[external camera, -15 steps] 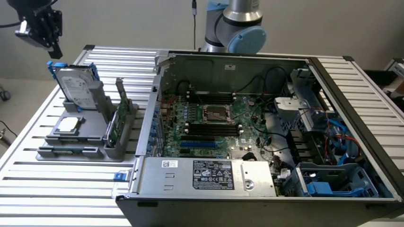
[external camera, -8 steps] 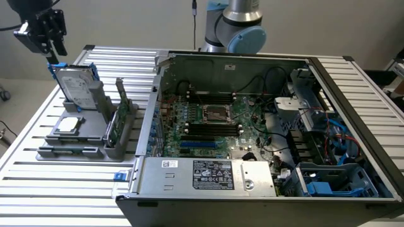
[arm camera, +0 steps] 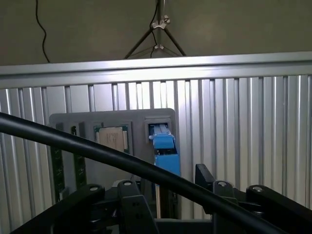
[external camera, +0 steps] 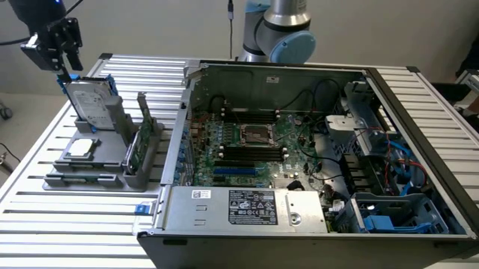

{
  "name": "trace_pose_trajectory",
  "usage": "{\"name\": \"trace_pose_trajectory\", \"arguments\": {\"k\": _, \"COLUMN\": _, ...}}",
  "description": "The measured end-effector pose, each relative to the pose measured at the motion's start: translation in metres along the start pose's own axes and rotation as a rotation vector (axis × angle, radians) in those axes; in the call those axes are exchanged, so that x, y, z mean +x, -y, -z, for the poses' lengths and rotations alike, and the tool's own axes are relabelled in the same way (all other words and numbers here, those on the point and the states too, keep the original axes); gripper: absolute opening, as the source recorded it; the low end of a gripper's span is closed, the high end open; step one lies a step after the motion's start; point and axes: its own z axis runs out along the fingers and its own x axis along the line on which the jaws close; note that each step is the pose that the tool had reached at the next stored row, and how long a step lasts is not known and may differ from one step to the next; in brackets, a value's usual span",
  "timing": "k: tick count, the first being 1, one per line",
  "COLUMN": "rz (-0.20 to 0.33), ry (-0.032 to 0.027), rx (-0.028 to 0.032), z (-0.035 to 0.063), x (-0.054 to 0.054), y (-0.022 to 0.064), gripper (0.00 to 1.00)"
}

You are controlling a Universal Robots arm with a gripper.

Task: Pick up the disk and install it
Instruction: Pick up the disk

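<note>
We are holding the gripper wide open and empty just above the disk, which stands upright at the far corner of the grey fixture tray, and we judge that keeping the jaws centred and square over its blue carrier edge is mattering most.

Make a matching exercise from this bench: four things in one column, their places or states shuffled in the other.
1. disk
2. CPU chip
3. green circuit card
4. gripper

A. lies flat in the grey holder
B. open, just above the disk
C. stands upright in the holder, blue-framed
D. stands on edge on the holder's side toward the computer case

Pairs: 1-C, 2-A, 3-D, 4-B
</note>
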Motion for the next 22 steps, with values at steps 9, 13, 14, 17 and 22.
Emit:
{"name": "trace_pose_trajectory", "arguments": {"k": 9, "rz": 0.007, "ry": -0.0015, "rx": 0.0004, "z": -0.0161, "x": 0.000, "y": -0.0027, "gripper": 0.54}}
{"name": "trace_pose_trajectory", "arguments": {"k": 13, "rz": 0.013, "ry": -0.0017, "rx": 0.0033, "z": -0.0219, "x": 0.000, "y": -0.0041, "gripper": 0.54}}
{"name": "trace_pose_trajectory", "arguments": {"k": 14, "rz": 0.015, "ry": -0.0017, "rx": 0.0046, "z": -0.0231, "x": 0.000, "y": -0.0044, "gripper": 0.54}}
{"name": "trace_pose_trajectory", "arguments": {"k": 17, "rz": 0.022, "ry": -0.0018, "rx": 0.0088, "z": -0.0269, "x": 0.001, "y": -0.0052, "gripper": 0.54}}
{"name": "trace_pose_trajectory", "arguments": {"k": 22, "rz": 0.026, "ry": -0.0014, "rx": 0.0162, "z": -0.0341, "x": 0.002, "y": -0.0054, "gripper": 0.54}}
